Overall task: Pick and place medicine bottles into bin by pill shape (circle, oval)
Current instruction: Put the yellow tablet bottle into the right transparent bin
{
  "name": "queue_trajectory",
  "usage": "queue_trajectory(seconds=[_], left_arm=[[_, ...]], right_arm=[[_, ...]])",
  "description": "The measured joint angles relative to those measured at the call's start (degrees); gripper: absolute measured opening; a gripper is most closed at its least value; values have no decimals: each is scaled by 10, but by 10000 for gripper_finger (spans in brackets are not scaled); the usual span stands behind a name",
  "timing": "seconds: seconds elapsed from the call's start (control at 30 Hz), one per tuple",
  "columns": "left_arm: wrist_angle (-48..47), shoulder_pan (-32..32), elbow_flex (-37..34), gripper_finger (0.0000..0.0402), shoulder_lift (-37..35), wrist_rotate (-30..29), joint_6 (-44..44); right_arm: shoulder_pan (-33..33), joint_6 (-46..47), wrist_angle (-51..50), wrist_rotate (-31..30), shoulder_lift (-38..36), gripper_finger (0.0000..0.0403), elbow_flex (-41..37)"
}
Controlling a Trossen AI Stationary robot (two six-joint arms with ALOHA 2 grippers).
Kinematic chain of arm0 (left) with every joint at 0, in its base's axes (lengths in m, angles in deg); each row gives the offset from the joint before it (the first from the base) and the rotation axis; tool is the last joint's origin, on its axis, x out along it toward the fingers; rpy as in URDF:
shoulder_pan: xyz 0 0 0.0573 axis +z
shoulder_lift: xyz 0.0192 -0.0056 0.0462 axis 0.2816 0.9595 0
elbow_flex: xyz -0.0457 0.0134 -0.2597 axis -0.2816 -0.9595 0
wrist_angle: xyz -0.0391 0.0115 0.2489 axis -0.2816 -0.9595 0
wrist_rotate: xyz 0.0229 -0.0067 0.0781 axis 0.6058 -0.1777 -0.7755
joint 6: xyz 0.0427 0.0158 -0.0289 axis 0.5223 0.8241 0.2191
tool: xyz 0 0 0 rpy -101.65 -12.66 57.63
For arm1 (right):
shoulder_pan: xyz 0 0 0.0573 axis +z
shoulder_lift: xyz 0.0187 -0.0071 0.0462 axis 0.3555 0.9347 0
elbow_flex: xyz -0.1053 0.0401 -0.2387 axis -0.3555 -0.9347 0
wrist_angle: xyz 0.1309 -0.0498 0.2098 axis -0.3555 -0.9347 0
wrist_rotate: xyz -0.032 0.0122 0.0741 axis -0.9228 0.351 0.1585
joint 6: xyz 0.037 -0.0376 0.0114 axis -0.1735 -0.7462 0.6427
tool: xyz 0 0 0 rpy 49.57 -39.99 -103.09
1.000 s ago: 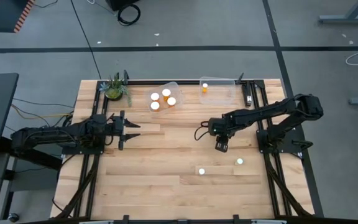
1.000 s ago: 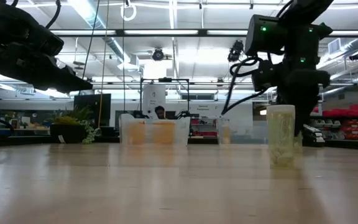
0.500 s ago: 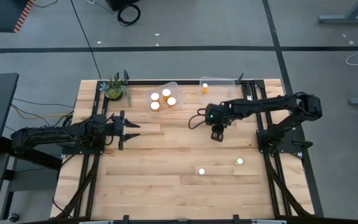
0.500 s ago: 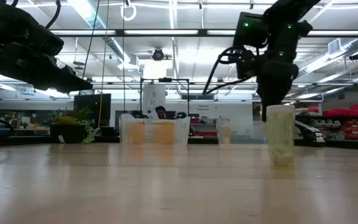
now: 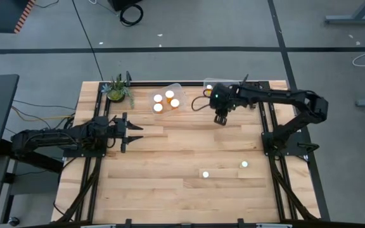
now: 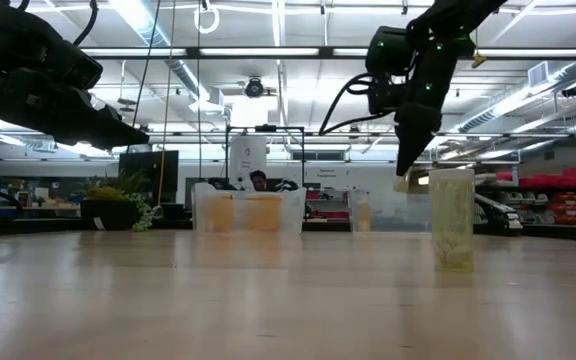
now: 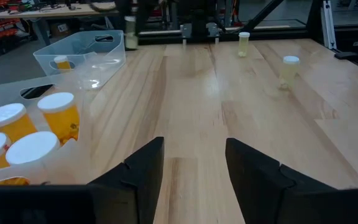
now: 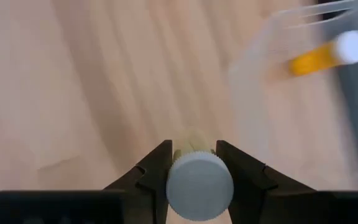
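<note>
Right gripper (image 5: 221,118) is up off the table (image 5: 170,158) at the far side, just beside the right tub (image 5: 230,94), and its fingers (image 8: 153,171) are pinching a bottle (image 8: 199,180) by the sides, white cap facing the wrist camera. From table level that arm hangs high against the ceiling lights, fingers pointing down.

Inside the right tub stands one bottle (image 5: 209,89) upright, orange body with a white cap. The left tub (image 5: 168,98) sits tilted next to it and holds four capped bottles (image 5: 170,94) bunched together, caps up.

Two more bottles stand out on the open wood near the front right: one (image 5: 204,174) near the middle, the other (image 5: 244,164) a bit further right. They stand apart from each other and well clear of both tubs. The low camera has one pale bottle (image 6: 452,215) right up close, upright.

Left gripper (image 5: 130,131) waits over the left side of the table, fingers (image 7: 143,168) spread with nothing between them, pointing across the boards toward the tubs.

A small potted plant (image 5: 117,89) sits at the far left corner. Beyond the table, a person (image 6: 258,180) shows behind the tubs in the low view
</note>
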Motion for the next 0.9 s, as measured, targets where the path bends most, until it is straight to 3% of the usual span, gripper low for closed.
queue_trajectory(seconds=[0.6,0.9], left_arm=[[0,0,0,185,0,0,0],[0,0,0,177,0,0,0]], right_arm=[[-207,-56,0,18,2,129,27],[-271,-72,-4,26,90,129,68]])
